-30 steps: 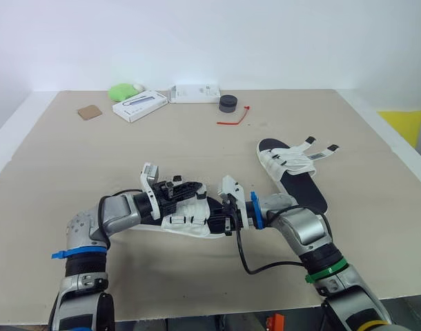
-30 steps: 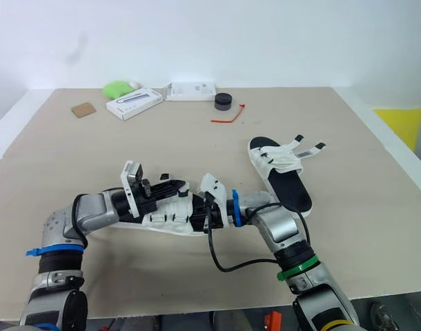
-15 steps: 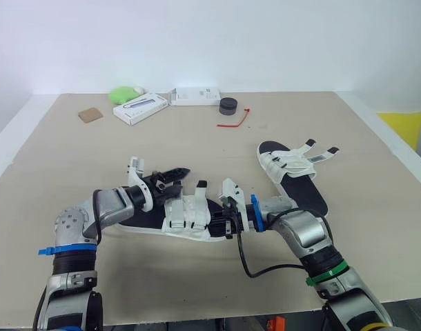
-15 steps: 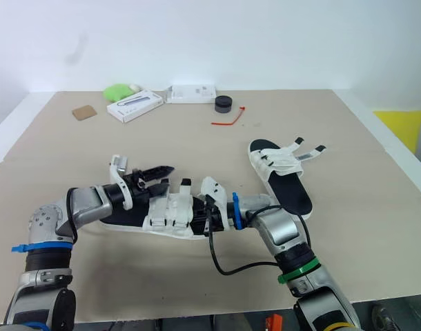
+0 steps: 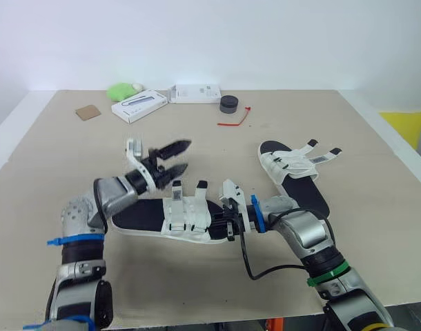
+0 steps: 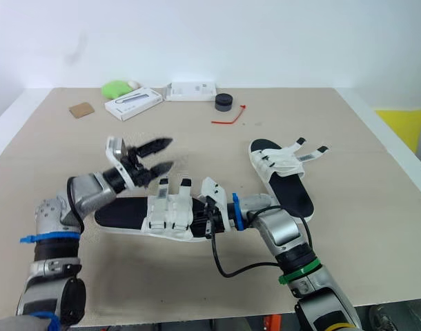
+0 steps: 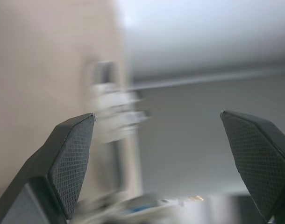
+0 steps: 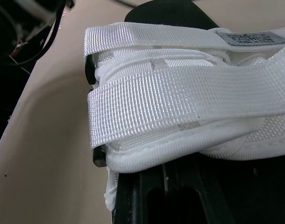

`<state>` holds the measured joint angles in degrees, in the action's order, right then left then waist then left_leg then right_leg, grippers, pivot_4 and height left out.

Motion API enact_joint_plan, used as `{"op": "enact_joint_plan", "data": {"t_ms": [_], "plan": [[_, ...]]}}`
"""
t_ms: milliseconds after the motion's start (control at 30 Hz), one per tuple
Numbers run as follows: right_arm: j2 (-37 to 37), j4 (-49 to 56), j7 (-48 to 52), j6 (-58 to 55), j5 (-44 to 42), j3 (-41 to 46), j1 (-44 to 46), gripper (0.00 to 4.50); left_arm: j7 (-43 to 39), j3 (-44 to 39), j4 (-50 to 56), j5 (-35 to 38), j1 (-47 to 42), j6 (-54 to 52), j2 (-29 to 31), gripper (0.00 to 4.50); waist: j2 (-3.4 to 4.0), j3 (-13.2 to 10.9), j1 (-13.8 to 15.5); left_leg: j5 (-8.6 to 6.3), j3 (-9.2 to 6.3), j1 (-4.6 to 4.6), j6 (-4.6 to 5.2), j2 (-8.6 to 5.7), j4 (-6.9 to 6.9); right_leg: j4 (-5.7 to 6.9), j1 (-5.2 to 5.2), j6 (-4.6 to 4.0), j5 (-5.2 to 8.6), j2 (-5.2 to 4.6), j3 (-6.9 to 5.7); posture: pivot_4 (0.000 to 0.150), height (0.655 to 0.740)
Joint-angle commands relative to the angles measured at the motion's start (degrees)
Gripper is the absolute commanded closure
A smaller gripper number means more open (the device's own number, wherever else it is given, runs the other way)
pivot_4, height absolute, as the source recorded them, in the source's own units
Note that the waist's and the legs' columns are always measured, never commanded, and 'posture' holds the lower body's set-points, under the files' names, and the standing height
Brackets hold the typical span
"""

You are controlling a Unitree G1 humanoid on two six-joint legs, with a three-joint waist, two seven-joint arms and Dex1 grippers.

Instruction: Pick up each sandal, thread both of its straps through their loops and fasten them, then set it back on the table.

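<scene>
The near sandal (image 5: 145,215), black-soled with white straps (image 5: 185,212), lies flat on the table in front of me. My right gripper (image 5: 228,223) is shut on the sole's edge at its right end. The right wrist view has the two straps (image 8: 170,107) close up, lying across the sandal. Raised above the table, behind the sandal's straps, my left gripper (image 5: 183,155) is open and holds nothing; its fingers (image 7: 72,158) stand wide apart. The second sandal (image 5: 301,185) lies to the right, with its strap ends (image 5: 322,153) loose and sticking out sideways.
Along the far edge sit a green object (image 5: 121,91), two white boxes (image 5: 139,105) (image 5: 194,93), a black round puck (image 5: 228,103), a red tie (image 5: 235,121) and a brown card (image 5: 89,112). A black cable (image 5: 255,265) loops under my right wrist.
My left gripper opened, let go of the near sandal's straps and lifted up and back to the left. The right gripper kept its hold and the sandal stayed down.
</scene>
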<state>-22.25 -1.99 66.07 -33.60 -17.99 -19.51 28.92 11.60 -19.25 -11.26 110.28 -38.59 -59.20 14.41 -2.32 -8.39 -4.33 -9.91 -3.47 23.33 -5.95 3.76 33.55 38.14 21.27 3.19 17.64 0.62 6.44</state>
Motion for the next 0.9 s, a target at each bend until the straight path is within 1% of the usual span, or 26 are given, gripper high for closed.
{"op": "enact_joint_plan", "data": {"t_ms": [33, 167, 200, 267, 333, 400, 467, 667, 767, 833, 900], "plan": [[-0.08, -3.09, -0.81, -2.19, 1.83, -3.43, -2.52, 4.5, -5.65, -3.1, 0.72, 2.72, -3.67, -2.96, -0.42, 0.05, 0.0, 0.0, -0.06, 0.0, 0.0, 0.0, 0.0, 0.0, -0.01, 0.0, 0.01, 0.0, 0.0, 0.0, 0.0, 0.15, 0.74], [0.0, -3.33, -0.87, -2.12, 1.96, -3.38, -2.45, 4.5, -13.0, -1.45, -0.53, 2.72, -4.26, -13.45, 1.17, 0.05, 0.02, 0.0, -0.13, -0.01, -0.01, -0.02, 0.0, 0.0, -0.07, 0.0, 0.01, -0.03, 0.06, 0.01, 0.0, 0.15, 0.74], [-0.05, -3.17, -0.9, -2.2, 1.91, -3.32, -2.49, 4.5, -15.23, 0.62, 0.32, 2.72, -3.14, -16.58, 2.63, 0.05, 0.02, -0.01, -0.14, -0.01, -0.01, -0.02, 0.0, 0.0, -0.07, 0.0, 0.02, -0.03, 0.06, 0.01, 0.0, 0.15, 0.74], [-0.17, -2.79, -0.97, -2.34, 1.85, -3.3, -2.66, 4.5, -17.04, 5.35, 2.34, 2.72, 0.23, -20.63, 5.81, 0.05, 0.08, -0.04, -0.33, -0.01, -0.01, -0.02, 0.0, 0.0, -0.06, 0.0, 0.02, -0.02, 0.06, 0.01, 0.0, 0.15, 0.74], [-0.22, -2.62, -1.06, -2.39, 1.83, -3.31, -2.8, 4.5, -16.45, 8.69, 4.06, 1.32, 2.88, -20.54, 7.76, 0.05, 0.12, -0.07, -0.34, -0.02, -0.01, -0.03, -0.01, 0.0, -0.09, 0.0, 0.02, -0.03, 0.07, 0.01, 0.01, 0.15, 0.74], [-0.22, -2.5, -1.13, -2.42, 1.8, -3.29, -2.9, 4.5, -16.25, 10.68, 3.73, 0.84, 4.04, -19.5, 8.74, 0.05, 0.07, -0.12, -0.24, -0.03, -0.03, -0.02, -0.01, 0.01, -0.1, 0.0, 0.02, -0.04, 0.08, 0.0, 0.01, 0.15, 0.74], [-0.2, -2.42, -1.25, -2.45, 1.79, -3.29, -2.99, 4.5, -15.79, 11.92, 2.53, -1.56, 4.41, -17.56, 8.93, 0.05, 0.0, -0.18, -0.21, -0.01, -0.05, -0.01, -0.01, 0.01, -0.08, 0.0, 0.04, -0.05, 0.06, 0.0, -0.02, 0.15, 0.74], [-0.13, -2.24, -1.53, -2.57, 1.75, -3.21, -3.19, 4.5, -12.59, 13.25, -3.25, -11.67, 3.45, -12.79, 7.81, 0.05, 0.02, -0.19, -0.22, -0.02, -0.04, -0.02, -0.01, 0.01, -0.09, 0.0, 0.06, -0.07, 0.08, 0.01, -0.02, 0.15, 0.74], [-0.07, -2.13, -1.65, -2.64, 1.73, -3.16, -3.25, 4.5, -12.31, 13.1, -5.09, -14.71, 2.79, -13.02, 7.56, 0.05, 0.02, -0.19, -0.21, -0.01, -0.04, -0.01, -0.01, 0.01, -0.1, 0.0, 0.05, -0.07, 0.08, 0.01, -0.02, 0.15, 0.74], [-0.04, -2.13, -1.74, -2.59, 1.7, -3.14, -3.32, 4.5, -12.52, 13.97, -6.03, -18.61, 2.42, -13.41, 7.36, 0.05, 0.03, -0.18, -0.22, -0.01, -0.04, -0.02, -0.01, 0.01, -0.09, 0.0, 0.04, -0.07, 0.07, 0.0, -0.02, 0.15, 0.74], [0.02, -2.16, -1.88, -2.62, 1.62, -3.07, -3.33, 4.5, -12.67, 14.0, -7.04, -21.0, 1.89, -13.72, 6.67, 0.05, 0.05, -0.16, -0.21, -0.01, -0.04, -0.05, 0.0, 0.01, -0.09, 0.0, 0.02, -0.06, 0.07, 0.01, -0.03, 0.15, 0.74]]}}
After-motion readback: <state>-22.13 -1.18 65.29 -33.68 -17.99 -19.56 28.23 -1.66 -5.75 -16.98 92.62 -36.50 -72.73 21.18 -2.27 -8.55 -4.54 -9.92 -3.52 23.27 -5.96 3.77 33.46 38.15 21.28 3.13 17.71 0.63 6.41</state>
